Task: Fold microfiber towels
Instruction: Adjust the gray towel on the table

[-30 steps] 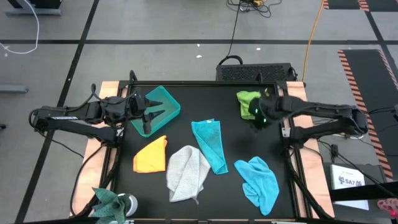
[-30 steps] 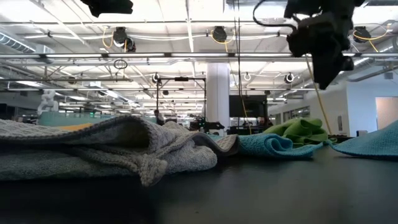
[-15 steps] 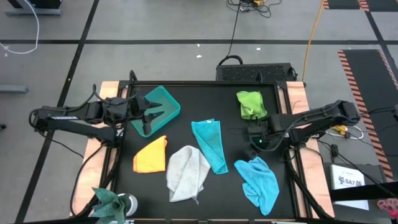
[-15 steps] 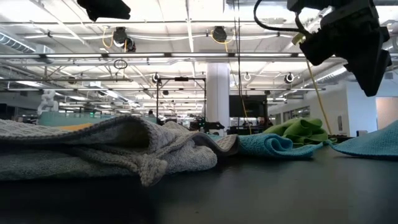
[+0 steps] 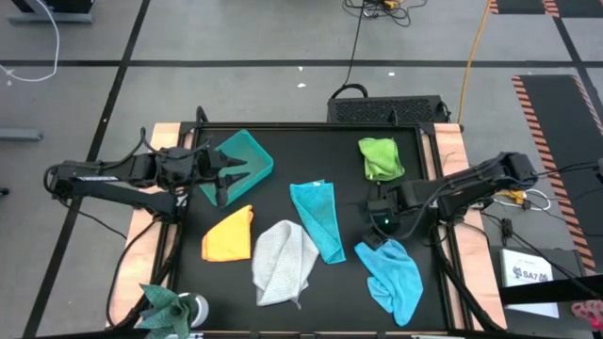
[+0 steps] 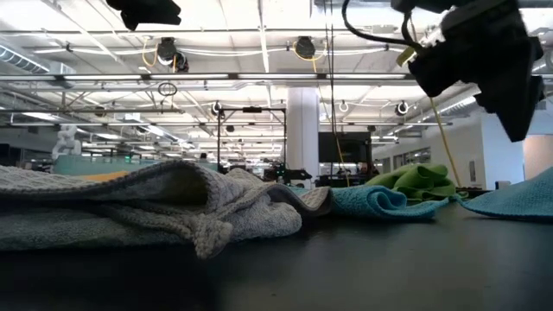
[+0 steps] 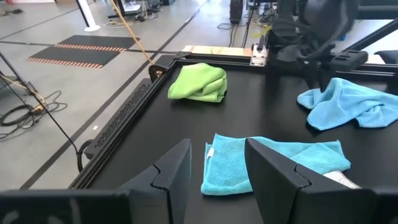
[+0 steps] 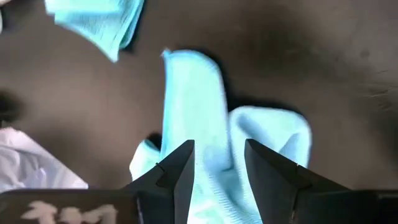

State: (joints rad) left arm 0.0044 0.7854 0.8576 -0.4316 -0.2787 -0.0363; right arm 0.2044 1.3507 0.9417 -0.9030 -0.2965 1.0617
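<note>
Five towels lie flat on the black table: lime green (image 5: 380, 157) at the far right, teal (image 5: 317, 218) in the middle, light grey (image 5: 283, 261), orange-yellow (image 5: 229, 234), and light blue (image 5: 391, 275) crumpled at the near right. My right gripper (image 5: 381, 223) hangs open, pointing down, above the light blue towel's far end (image 8: 205, 124) without touching it; the low view shows it (image 6: 494, 65) well clear of the table. My left gripper (image 5: 224, 179) stands open and raised over the teal bin (image 5: 237, 162), its fingers (image 7: 171, 174) pointing toward the table's right.
The rigid teal bin stands at the far left of the table. Wooden side rails (image 5: 448, 141) border the black surface. A green bundle (image 5: 170, 306) sits off the near left corner, a black box (image 5: 386, 108) beyond the far edge. Bare table lies between the towels.
My right gripper has swung from beside the lime green towel toward the table's near edge, sunk a little and tilted away from straight down; it now hangs over the light blue towel's far end. No towel has moved.
</note>
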